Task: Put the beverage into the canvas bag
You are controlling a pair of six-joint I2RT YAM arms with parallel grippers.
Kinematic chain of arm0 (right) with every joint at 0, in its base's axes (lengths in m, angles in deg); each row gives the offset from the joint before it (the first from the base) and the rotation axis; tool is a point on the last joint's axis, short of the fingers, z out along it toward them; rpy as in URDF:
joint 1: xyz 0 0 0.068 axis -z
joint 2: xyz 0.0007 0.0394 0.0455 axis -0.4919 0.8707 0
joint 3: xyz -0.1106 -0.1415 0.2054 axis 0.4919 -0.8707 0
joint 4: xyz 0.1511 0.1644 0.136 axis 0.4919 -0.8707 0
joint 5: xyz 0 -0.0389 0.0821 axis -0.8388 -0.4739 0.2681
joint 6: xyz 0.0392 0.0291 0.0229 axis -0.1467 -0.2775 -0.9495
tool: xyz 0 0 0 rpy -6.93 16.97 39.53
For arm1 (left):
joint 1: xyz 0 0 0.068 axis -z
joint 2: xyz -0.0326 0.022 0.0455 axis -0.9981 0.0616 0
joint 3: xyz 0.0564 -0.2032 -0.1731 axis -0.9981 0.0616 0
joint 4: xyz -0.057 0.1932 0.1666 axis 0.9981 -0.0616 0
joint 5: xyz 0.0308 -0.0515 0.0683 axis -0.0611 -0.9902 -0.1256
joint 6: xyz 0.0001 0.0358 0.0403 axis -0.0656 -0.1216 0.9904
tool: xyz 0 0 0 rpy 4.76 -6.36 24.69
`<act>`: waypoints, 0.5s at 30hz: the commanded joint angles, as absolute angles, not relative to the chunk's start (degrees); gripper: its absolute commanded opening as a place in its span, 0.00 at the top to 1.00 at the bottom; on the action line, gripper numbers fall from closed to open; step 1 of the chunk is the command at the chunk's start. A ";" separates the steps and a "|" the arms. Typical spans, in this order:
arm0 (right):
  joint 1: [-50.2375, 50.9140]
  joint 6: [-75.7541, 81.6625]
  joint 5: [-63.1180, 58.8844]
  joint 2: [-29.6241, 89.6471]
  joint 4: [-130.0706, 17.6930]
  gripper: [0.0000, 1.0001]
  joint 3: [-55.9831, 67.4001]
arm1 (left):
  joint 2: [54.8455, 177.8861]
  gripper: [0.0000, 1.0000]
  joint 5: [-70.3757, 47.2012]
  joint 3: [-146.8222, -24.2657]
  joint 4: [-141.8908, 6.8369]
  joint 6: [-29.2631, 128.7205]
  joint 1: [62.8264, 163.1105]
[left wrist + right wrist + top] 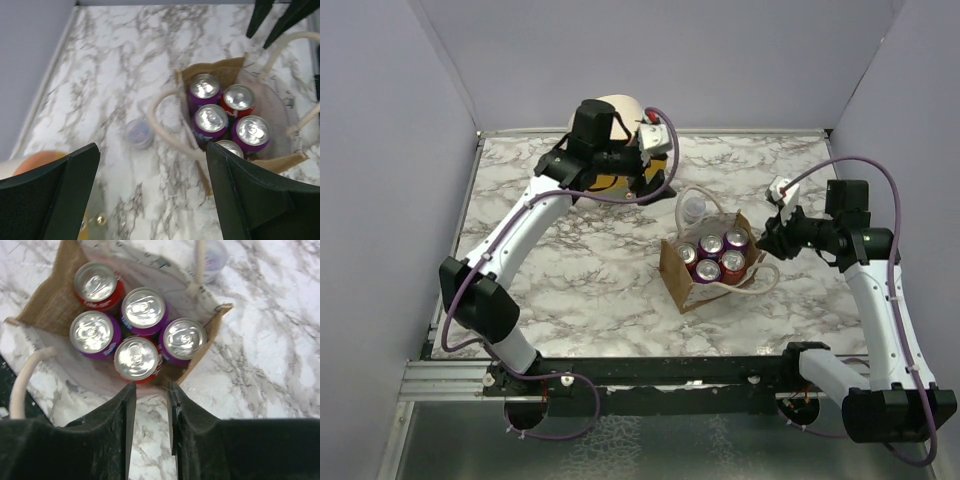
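The tan canvas bag (680,278) stands open in the middle of the table, its cream rope handles splayed out. Several beverage cans (710,256), purple and red, stand upright inside it; they also show in the right wrist view (142,310) and the left wrist view (212,120). My right gripper (767,243) hovers at the bag's right edge, its jaws (150,386) a little apart and empty, just beside a red can (136,359). My left gripper (653,183) is wide open and empty (152,150), high above the table behind the bag (225,67).
A clear plastic bottle (692,208) stands just behind the bag, seen as a blurred cap in the left wrist view (138,132). A big cream cylinder with an orange face (617,108) sits at the back under the left arm. Purple walls enclose the table.
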State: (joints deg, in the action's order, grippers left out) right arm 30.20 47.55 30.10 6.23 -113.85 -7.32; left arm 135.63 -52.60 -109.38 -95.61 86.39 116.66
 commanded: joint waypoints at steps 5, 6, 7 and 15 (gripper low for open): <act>29.99 31.42 17.70 12.14 -96.37 0.24 -3.75 | 126.15 0.01 -19.09 -103.87 -89.86 76.43 109.54; 29.99 30.68 16.77 12.90 -95.47 0.18 -3.36 | 125.26 0.01 -15.48 -102.62 -88.81 75.76 108.73; 29.99 30.24 15.96 13.66 -94.53 0.11 -2.92 | 124.39 0.01 -12.05 -101.33 -87.86 75.13 107.98; 29.99 26.09 7.52 22.96 -89.37 0.00 5.10 | 119.45 0.01 -2.20 -94.47 -83.10 73.74 102.67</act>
State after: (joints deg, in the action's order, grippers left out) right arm 30.15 30.00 14.73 18.86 -95.34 -0.52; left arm 122.13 -10.22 -95.59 -87.26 75.79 104.69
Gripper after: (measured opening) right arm 0.997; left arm 0.992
